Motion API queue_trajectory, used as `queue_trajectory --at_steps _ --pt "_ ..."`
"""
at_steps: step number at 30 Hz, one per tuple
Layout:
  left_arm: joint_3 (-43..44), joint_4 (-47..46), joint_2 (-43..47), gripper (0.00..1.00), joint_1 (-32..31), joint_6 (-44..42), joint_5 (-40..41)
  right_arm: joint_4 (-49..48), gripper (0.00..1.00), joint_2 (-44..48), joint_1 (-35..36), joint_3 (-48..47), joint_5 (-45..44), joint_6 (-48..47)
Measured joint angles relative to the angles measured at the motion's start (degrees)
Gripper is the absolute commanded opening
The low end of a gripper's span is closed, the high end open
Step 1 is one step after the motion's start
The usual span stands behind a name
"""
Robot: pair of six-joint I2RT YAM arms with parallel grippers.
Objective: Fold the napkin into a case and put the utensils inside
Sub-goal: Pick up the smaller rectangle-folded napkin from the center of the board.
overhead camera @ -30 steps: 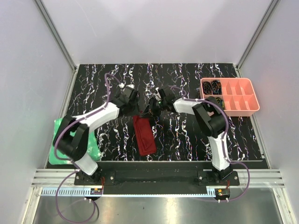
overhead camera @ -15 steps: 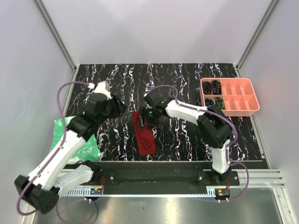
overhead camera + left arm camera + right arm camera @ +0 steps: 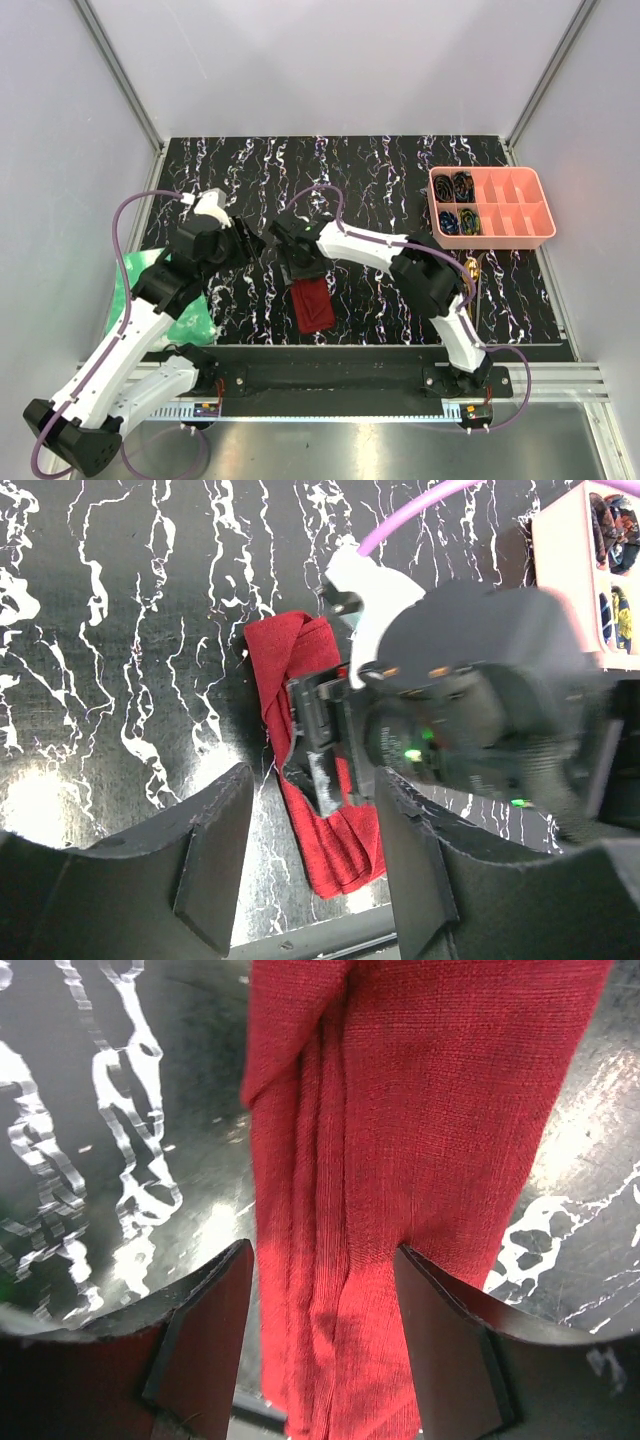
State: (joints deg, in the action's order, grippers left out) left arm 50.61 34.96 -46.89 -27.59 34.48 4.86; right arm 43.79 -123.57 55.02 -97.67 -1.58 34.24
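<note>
Fold looks done. The case [image 3: 313, 305] lies mid-table as a narrow layered strip running toward the bases. Right gripper [image 3: 322, 1300] is spread astride its far half, pinching nothing. Left gripper [image 3: 250, 243] is spread and empty, just to the left. My call for the next move: fetch the utensils [image 3: 469, 268], seemingly beside the right arm, then slide them in without dragging the layers.

We see two matching arms: the left arm [image 3: 122, 340] and right arm [image 3: 360, 243] both have white shells with black joint blocks. A thin purple cable [image 3: 140, 197] loops along each. Black base plates [image 3: 455, 378] sit at the near edge. The fingers [image 3: 215, 850] are dark grey, flat and wedge-shaped. We spot a small green light [image 3: 412, 754] on the right wrist housing.
</note>
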Motion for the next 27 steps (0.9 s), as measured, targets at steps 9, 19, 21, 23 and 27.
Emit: queue_trajectory --at_steps 9,19,21,23,27 --pt "0.0 0.5 3.0 0.56 0.8 -0.3 0.0 7.4 0.62 -7.2 4.2 -10.0 -7.4 0.3" --pt "0.1 6.2 4.8 0.56 1.7 -1.5 0.8 18.2 0.23 -13.6 7.3 -20.1 -18.0 1.6" --pt "0.2 6.6 5.0 0.56 1.8 -1.6 1.0 18.8 0.10 -13.6 7.4 -20.1 -19.0 1.7" --pt "0.5 7.0 5.0 0.57 1.8 -1.6 1.0 18.9 0.02 -13.4 7.5 -20.1 -19.3 1.4" --pt "1.9 7.5 5.0 0.57 1.9 -1.7 1.2 15.6 0.00 -10.9 7.4 -17.5 -14.9 0.6"
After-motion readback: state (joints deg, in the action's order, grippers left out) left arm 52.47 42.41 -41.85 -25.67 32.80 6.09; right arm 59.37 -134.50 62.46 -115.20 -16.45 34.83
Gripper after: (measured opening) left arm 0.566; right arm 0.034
